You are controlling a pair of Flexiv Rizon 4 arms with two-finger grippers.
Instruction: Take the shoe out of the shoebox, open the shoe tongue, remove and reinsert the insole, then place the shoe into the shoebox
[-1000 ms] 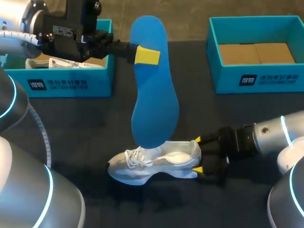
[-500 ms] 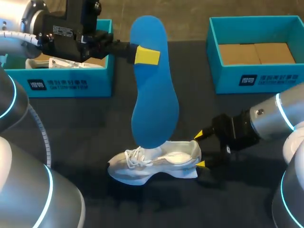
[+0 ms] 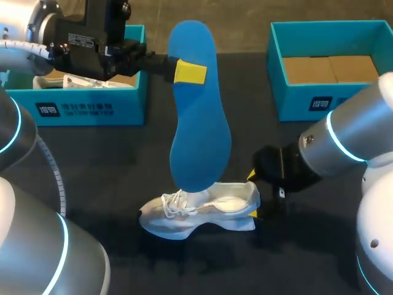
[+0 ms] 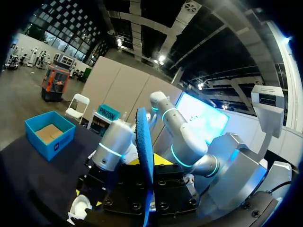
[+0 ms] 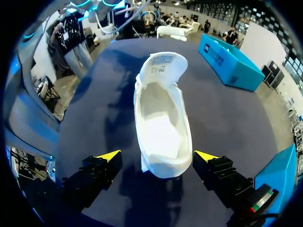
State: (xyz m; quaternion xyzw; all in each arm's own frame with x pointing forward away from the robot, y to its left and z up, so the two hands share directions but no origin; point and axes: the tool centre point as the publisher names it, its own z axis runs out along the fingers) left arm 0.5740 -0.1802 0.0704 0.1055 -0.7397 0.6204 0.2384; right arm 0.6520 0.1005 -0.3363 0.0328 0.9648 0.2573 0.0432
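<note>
Both right gripper (image 5: 157,156) fingers (image 5: 97,172) flank shoe (image 5: 161,118) heel, wrist view; head adds insole (image 3: 199,123).

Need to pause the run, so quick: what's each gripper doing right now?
Left gripper: shut on the insole.
Right gripper: open, fingers either side of the shoe heel.

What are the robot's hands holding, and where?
The left gripper pinches the blue insole near its upper end. The right gripper holds nothing, open either side of the shoe.
</note>
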